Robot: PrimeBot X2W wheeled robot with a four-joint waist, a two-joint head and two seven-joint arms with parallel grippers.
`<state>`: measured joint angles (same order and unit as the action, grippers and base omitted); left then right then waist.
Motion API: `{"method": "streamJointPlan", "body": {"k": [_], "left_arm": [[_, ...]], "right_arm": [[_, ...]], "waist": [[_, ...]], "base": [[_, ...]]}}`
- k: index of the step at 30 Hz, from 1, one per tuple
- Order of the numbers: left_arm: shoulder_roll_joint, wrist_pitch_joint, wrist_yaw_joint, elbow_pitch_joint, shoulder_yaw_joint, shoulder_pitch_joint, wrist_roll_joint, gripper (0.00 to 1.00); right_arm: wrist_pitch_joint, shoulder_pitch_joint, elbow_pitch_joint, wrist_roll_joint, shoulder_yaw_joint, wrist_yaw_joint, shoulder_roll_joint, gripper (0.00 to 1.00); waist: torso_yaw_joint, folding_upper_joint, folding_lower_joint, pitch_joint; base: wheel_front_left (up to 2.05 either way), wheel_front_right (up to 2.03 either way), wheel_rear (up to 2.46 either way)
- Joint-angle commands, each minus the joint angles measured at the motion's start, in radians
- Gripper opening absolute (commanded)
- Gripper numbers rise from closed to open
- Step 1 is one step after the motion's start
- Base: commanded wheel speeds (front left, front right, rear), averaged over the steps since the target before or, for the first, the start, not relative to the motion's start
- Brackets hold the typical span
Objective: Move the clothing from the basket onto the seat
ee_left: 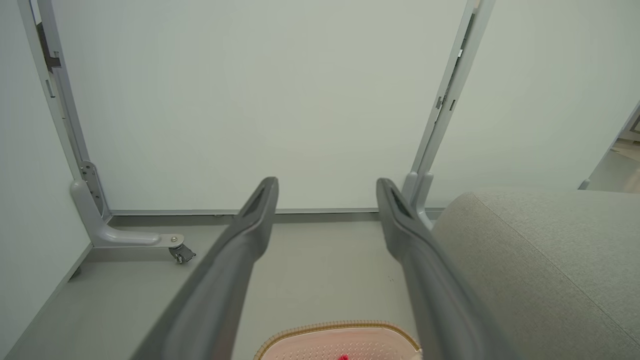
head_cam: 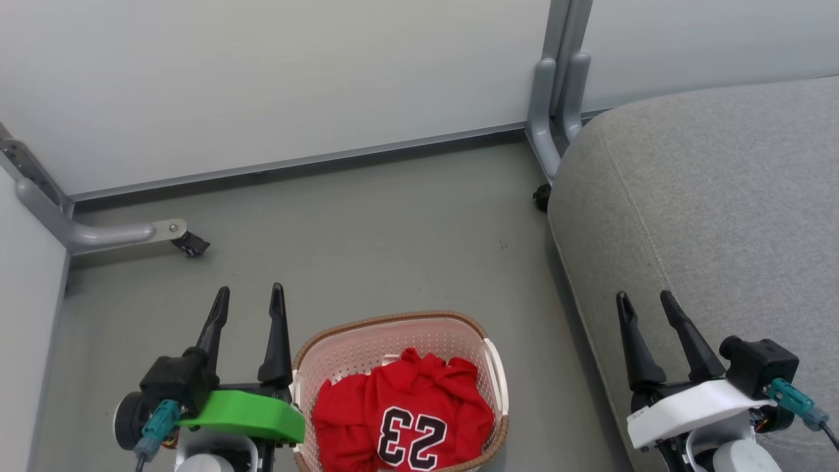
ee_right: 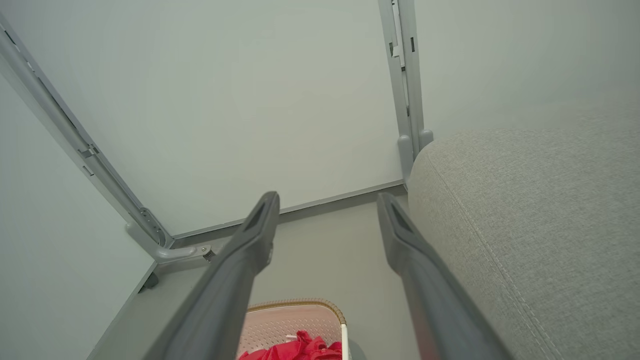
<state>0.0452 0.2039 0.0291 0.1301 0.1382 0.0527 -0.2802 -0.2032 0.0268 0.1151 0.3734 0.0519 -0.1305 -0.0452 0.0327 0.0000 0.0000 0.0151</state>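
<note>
Plainly, nothing is gripped yet

Left gripper [head_cam: 251, 288] and right gripper [head_cam: 643, 295] both stand spread and empty. A careless reach could hook the basket [head_cam: 393, 319] rim and drag it along. The clothing [head_cam: 403, 406] lies heaped inside, between the grippers and nearer the left, perhaps several layers deep. The seat [head_cam: 708, 196] lies under the right fingers.

Looks like a mock home corner set up in a lab or test bay. Plain pale partition panels [head_cam: 295, 85] on grey metal feet [head_cam: 118, 231] with castors [head_cam: 191, 245] stand behind and left of the grey sofa [head_cam: 721, 196]. Bare grey floor [head_cam: 367, 229] left of the sofa. A laundry basket [head_cam: 393, 320] of red clothing [head_cam: 406, 400] sits on it, near the sofa.
</note>
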Motion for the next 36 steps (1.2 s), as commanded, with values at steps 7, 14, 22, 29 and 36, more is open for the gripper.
{"method": "streamJointPlan", "body": {"k": [7,14,22,29,36], "left_arm": [[0.007,0.020,-0.009,-0.013,0.013,0.000,0.075,1.00],[0.007,0.034,-0.016,-0.020,0.021,-0.007,0.123,1.00],[0.008,0.048,-0.013,-0.015,0.030,-0.016,0.152,1.00],[0.008,0.061,-0.015,-0.007,0.039,-0.020,0.177,1.00],[0.008,0.061,-0.017,0.012,0.036,-0.019,0.157,1.00]], "right_arm": [[-0.022,-0.007,-0.008,-0.078,0.005,0.000,-0.006,1.00],[-0.035,-0.014,-0.007,-0.131,0.009,0.000,-0.007,1.00],[-0.050,-0.016,0.007,-0.192,0.009,0.000,-0.007,1.00],[-0.062,-0.013,0.022,-0.239,0.005,0.000,-0.008,1.00],[-0.064,-0.007,0.045,-0.238,0.002,0.000,-0.008,1.00]], "waist": [[0.004,0.0000,0.0000,0.003],[0.007,0.0000,0.0000,0.004],[0.009,0.0000,0.0000,0.004],[0.011,0.0000,0.0000,0.004],[0.011,0.0000,0.0000,0.006]], "base": [[0.00,0.00,0.00],[0.00,0.00,0.00],[0.00,0.00,0.00],[0.00,0.00,0.00],[0.00,0.00,0.00]]}}
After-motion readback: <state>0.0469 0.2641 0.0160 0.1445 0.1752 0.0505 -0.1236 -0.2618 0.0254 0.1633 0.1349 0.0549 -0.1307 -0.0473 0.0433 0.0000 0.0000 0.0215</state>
